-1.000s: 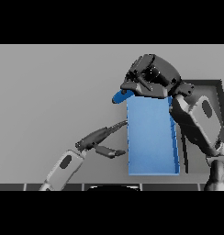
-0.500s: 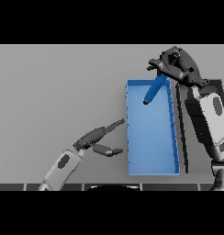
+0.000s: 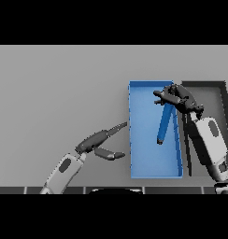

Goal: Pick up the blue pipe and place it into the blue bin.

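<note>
The blue pipe [image 3: 164, 125] is a slim, straight rod with a smooth surface, a little darker than the container around it. It lies inside the blue bin [image 3: 139, 158], along the bin's right wall, slightly slanted, with its lower end near the middle of the bin floor and its upper end under the right hand [image 3: 175, 97]. The bin is a long rectangular box with thin upright walls and a flat matte floor; it stands toward the right edge of the grey table [image 3: 55, 93], which is plain and smooth.

The right hand is dark and angular. It is over the far right corner of the bin, and its fingers are bent around the top end of the pipe; I cannot tell for sure if they really clamp it or only touch it.

Just beside the bin on the right is a dark rectangular tray [image 3: 209, 88] with a raised rim.

The left hand [image 3: 99, 142] is above the table near the bin's left wall, with fingers stretched and thumb spread, holding nothing.
</note>
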Controlling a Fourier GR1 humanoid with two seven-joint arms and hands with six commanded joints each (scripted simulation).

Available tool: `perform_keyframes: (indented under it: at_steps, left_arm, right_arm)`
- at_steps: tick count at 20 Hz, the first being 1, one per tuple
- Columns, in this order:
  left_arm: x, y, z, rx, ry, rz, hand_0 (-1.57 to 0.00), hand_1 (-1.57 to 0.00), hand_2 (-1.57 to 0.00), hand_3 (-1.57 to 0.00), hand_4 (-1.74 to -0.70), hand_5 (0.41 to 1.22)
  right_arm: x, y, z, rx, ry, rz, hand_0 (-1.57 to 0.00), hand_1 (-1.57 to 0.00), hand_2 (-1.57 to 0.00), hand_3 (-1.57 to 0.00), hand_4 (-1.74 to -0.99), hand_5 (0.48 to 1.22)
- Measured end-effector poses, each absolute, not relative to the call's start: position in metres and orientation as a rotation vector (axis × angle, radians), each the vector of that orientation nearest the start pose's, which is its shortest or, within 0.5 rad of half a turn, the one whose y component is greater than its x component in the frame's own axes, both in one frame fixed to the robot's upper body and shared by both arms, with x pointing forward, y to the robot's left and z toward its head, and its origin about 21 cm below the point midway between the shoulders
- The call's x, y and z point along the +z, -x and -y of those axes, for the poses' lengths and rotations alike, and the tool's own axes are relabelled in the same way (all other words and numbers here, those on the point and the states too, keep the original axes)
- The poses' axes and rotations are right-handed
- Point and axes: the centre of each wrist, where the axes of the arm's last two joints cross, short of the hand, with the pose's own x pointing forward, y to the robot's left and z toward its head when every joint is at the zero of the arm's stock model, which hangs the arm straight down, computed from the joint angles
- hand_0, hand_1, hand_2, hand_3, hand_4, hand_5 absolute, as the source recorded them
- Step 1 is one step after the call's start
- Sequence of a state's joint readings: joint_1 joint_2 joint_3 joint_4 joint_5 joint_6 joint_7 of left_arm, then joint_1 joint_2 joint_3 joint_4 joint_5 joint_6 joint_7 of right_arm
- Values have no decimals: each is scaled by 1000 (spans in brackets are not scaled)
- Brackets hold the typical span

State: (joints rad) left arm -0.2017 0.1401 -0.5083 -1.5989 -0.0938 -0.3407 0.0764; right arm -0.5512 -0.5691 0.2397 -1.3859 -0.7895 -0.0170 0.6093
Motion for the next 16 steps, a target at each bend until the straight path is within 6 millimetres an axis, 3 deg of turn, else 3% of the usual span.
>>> perform_keyframes:
  at_steps: [1, 2, 3, 5, 7, 8, 11, 16]
  left_arm:
    - [39, -255, -121, -977, 437, 1520, 1, 1, 1, 1, -884, 460]
    - [41, -255, -120, -978, 438, 1522, 1, 1, 1, 1, -885, 457]
    - [43, -256, -120, -977, 436, 1522, 1, 1, 1, 1, -886, 455]
    - [40, -255, -115, -978, 432, 1504, 1, 1, 1, 1, -885, 454]
    - [42, -256, -117, -981, 436, 1526, 1, 1, 1, 1, -886, 454]
    - [42, -256, -116, -983, 434, 1518, 1, 1, 1, 1, -888, 453]
    - [43, -256, -119, -975, 431, 1514, 1, 1, 1, 1, -893, 454]
    - [45, -257, -120, -978, 427, 1518, 1, 1, 1, 1, -901, 453]
  right_arm:
    - [135, -354, 261, 253, -281, 1117, -1571, -1571, -1571, -1571, -1591, 1114]
    - [125, -351, 262, 271, -264, 1085, -1571, -1571, -1571, -1330, -1599, 1110]
    - [120, -351, 263, 267, -250, 1086, -1563, -1459, -1393, -1122, -1547, 1133]
    - [113, -353, 255, 199, -248, 1069, -1045, -933, -891, -718, -1455, 1164]
    - [105, -354, 253, 185, -217, 1028, -668, -597, -570, -459, -1338, 1157]
    - [96, -355, 253, 187, -210, 936, -534, -477, -456, -367, -1285, 1141]
    - [90, -356, 258, 305, -160, 852, -273, -244, -233, -187, -1179, 975]
    - [75, -350, 249, 503, -54, 797, -89, -79, -76, -61, -1126, 794]
